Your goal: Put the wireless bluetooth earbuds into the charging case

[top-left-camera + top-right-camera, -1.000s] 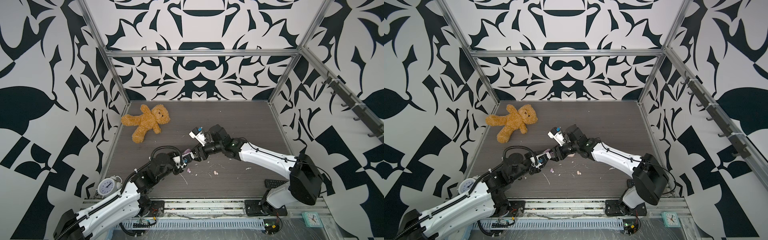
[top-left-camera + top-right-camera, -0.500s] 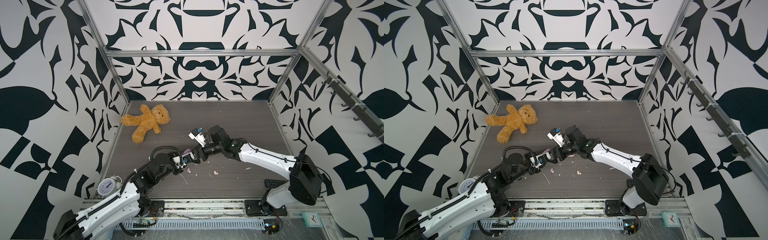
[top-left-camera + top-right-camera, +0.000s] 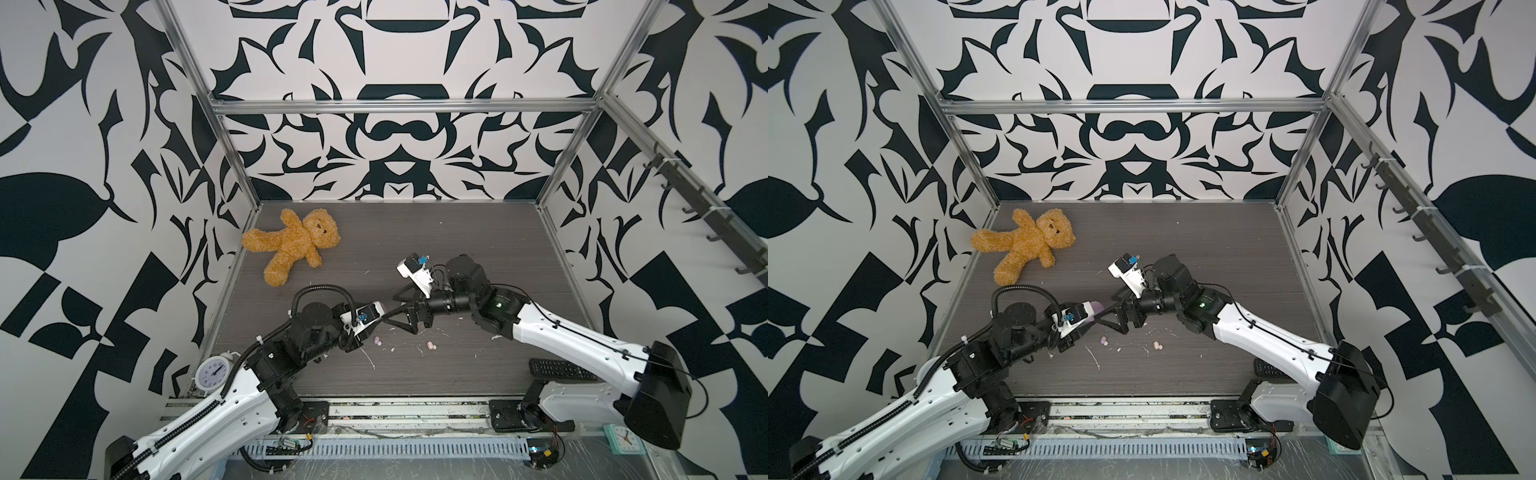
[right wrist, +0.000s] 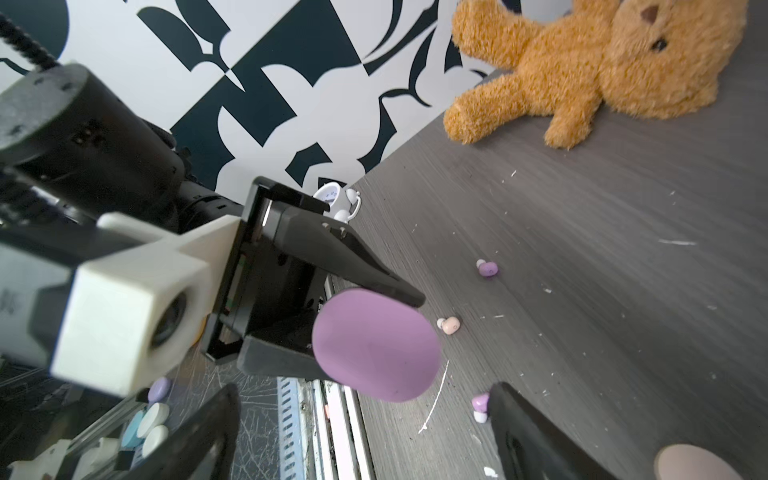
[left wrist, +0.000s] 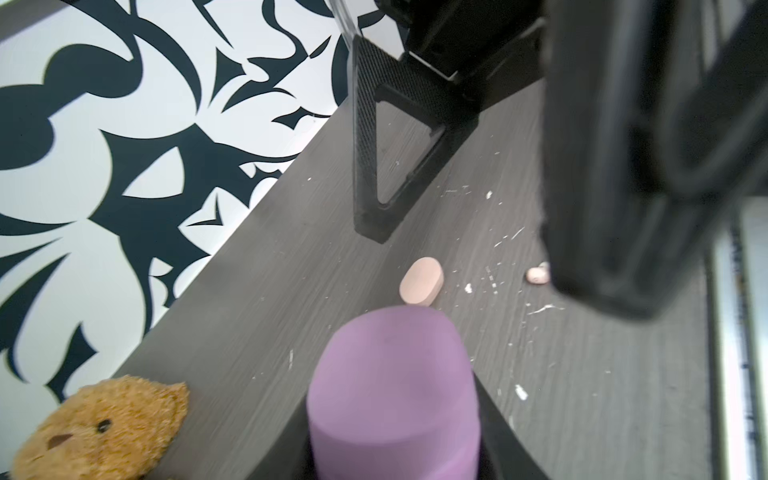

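Wider apart than a second ago, the jaws of the right gripper [image 3: 392, 309] stand spread just in front of the lilac charging case [image 5: 392, 386]. That case is closed and pinched end-on in the left gripper [image 4: 365, 332], clear of the table [image 3: 457, 249]. Lilac earbuds [image 3: 377, 340] and peach earbuds [image 3: 431, 345] lie loose on the wood below the grippers, outside any case. A closed peach case [image 5: 422, 281] rests near them. A teddy bear [image 3: 299, 245] lies well apart, toward the back left corner.
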### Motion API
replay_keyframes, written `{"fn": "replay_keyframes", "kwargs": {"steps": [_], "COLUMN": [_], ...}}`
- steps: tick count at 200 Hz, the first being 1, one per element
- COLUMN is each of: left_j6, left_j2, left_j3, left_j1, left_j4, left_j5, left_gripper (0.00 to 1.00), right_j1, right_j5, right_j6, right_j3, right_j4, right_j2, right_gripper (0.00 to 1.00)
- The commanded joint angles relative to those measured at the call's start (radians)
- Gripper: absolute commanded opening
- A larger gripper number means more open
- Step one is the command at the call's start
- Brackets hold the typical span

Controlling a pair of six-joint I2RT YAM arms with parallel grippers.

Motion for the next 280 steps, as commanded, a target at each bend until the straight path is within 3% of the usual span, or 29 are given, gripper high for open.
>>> {"fn": "replay_keyframes", "kwargs": {"steps": [1,30,59,87,119,151,280], "left_j6": [-0.126,-0.227,-0.297,-0.316,-0.309,-0.311,-0.326], "left_j2": [-0.047,-0.102,-0.138,-0.131,-0.125,-0.152,-0.156], "left_j3": [0.041,0.041,0.044,0.039,0.037,0.012,-0.01], "left_j1": [-0.003,-0.002,-0.002,-0.002,-0.001,-0.002,-0.001], "left_j4": [-0.099,-0.119,-0.134,-0.144,-0.156,-0.144,-0.111], "left_j5": [0.161,0.268,0.341,0.407,0.427,0.423,0.46], "left_gripper": [0.0,0.0,0.0,0.0,0.0,0.0,0.0], "right_j1": [-0.002,0.009,0.032,0.128,0.245,0.307,0.364], "right_j5": [0.03,0.035,0.061,0.173,0.332,0.404,0.546], "right_j6": [-0.064,-0.122,-0.168,-0.235,-0.303,-0.333,-0.377], "right_j3": [-0.033,-0.102,-0.102,-0.091,-0.065,-0.045,0.015], "right_j4": [0.064,0.126,0.07,0.004,-0.066,-0.097,-0.118], "right_j2": [-0.081,-0.202,-0.257,-0.261,-0.238,-0.218,-0.153], "right_gripper": [0.93,0.92,0.88,0.82,0.8,0.78,0.62]}}
